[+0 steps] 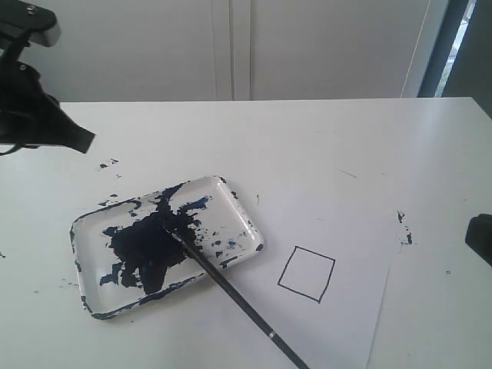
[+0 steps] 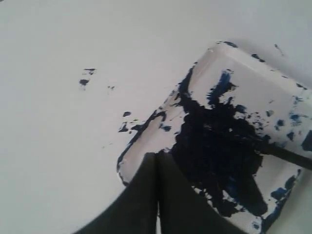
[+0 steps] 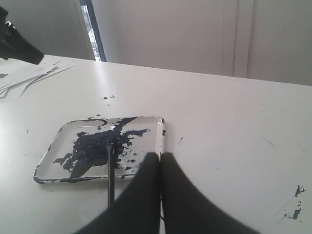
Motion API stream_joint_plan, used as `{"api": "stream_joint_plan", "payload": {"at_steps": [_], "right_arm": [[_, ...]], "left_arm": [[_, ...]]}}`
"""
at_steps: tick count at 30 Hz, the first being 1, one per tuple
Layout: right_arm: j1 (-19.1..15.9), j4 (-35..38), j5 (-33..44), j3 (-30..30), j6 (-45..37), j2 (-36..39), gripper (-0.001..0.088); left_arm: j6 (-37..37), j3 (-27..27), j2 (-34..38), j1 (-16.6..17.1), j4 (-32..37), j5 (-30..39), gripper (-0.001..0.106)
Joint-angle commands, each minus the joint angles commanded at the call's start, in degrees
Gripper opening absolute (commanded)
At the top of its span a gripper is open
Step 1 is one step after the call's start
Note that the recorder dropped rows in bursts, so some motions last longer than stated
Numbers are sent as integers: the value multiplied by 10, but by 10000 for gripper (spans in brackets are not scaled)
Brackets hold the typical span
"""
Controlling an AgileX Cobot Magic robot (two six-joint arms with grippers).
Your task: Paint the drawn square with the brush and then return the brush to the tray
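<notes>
"While the brush (image 1: 231, 288) is lying with its tip in the paint blotch (image 1: 146, 246) of the tray (image 1: 244, 215) and its handle propped over the rim onto the paper (image 1: 346, 231), what faults are to be expected at pickup?"

"Two are to be considered. Both tools are seen closed and empty: the left tool (image 2: 156, 153) is held above the bench (image 1: 269, 131) near the tray, and the right tool (image 3: 160, 155) is faced toward the tray and the handle. If the fingers are not opened before descent, the handle is likely to be struck rather than straddled. The wet tip may then be levered out and dragged across the bench."

"Is the drawn square (image 1: 306, 274) at risk?"

"It is shown unpainted, near the handle and on the same paper. No fastening is seen on the paper, and whether it is taped cannot be told. Should the handle be nudged sideways, the paper may be shifted or marked outside the outline. A thin handle is also judged prone to twisting in the grip, so paint may be dripped from the loaded tip on the way over."
</notes>
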Motion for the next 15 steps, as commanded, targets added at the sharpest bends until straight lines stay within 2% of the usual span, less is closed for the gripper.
{"api": "stream_joint_plan", "payload": {"at_steps": [4,5,6,9,15], "right_arm": [[0,0,0,0,0,0,0],[0,0,0,0,0,0,0],[0,0,0,0,0,0,0],[0,1,1,0,0,0,0],[0,-4,20,0,0,0,0]], "left_arm": [[0,39,-49,44,0,0,0],[-4,63,-77,64,0,2,0],[-8,74,-91,69,0,4,0],[-34,150,-166,94,2,3,0],[-62,246,-318,101,4,22,0]]}}
